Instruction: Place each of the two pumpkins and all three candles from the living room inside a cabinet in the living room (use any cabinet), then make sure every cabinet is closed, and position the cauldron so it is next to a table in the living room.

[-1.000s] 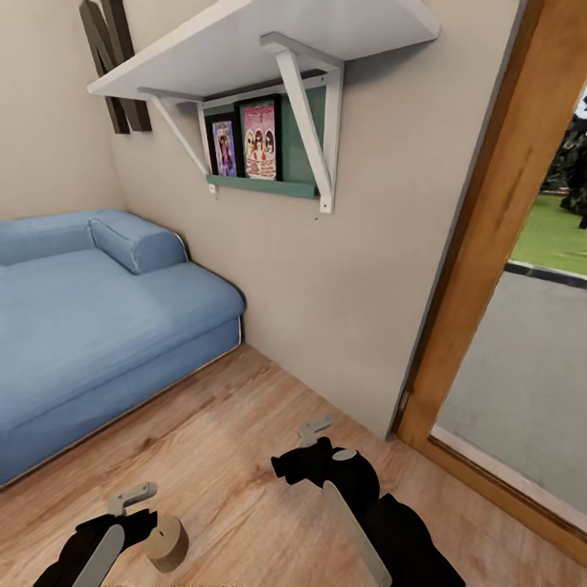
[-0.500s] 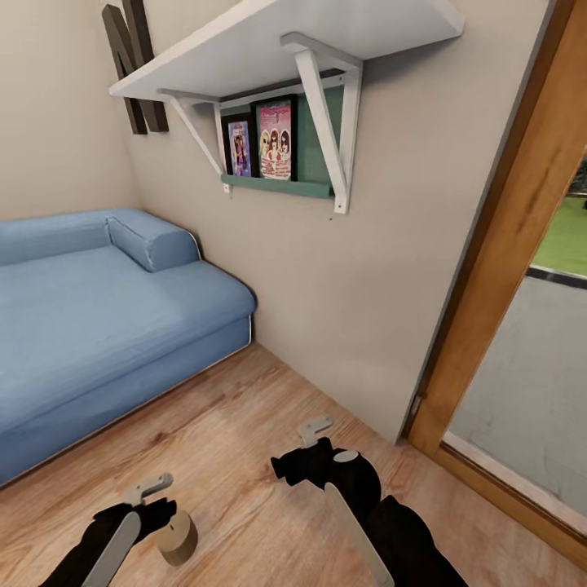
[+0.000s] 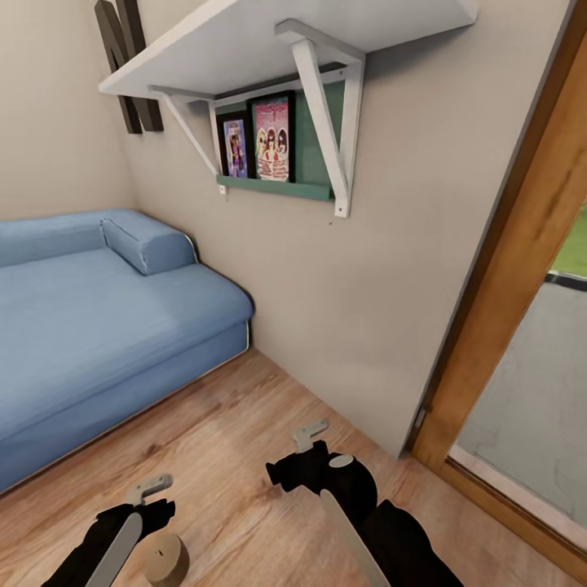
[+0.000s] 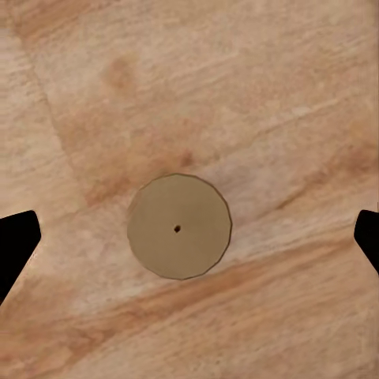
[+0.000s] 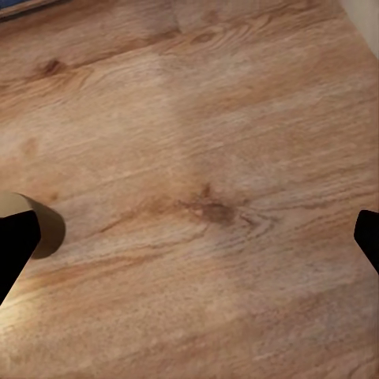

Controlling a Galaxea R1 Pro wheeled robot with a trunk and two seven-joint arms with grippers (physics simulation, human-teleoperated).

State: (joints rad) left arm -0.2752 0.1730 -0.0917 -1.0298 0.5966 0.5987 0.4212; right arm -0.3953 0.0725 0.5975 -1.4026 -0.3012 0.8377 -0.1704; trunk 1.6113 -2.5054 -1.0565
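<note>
One beige candle (image 3: 166,559) stands upright on the wooden floor at the bottom left of the head view. My left gripper (image 3: 137,520) hangs just above it, pointing down. In the left wrist view the candle's round top (image 4: 179,227) lies centred between the two black fingertips of the left gripper (image 4: 189,237), which is open and not touching it. My right gripper (image 3: 287,473) hovers over bare floor to the right, open and holding nothing. The right wrist view catches the candle (image 5: 49,227) partly behind one fingertip (image 5: 14,245). The pumpkins, cabinet, cauldron and table are out of view.
A blue sofa (image 3: 90,318) fills the left side. A beige wall (image 3: 359,310) runs ahead, carrying a white bracket shelf (image 3: 269,41) with framed pictures (image 3: 271,137). A wooden door frame (image 3: 505,269) and an opening to outside lie at the right.
The head view has shifted a little, moving the whole room in the picture. The candle now sits slightly lower in the picture under the left gripper. Both grippers remain open.
</note>
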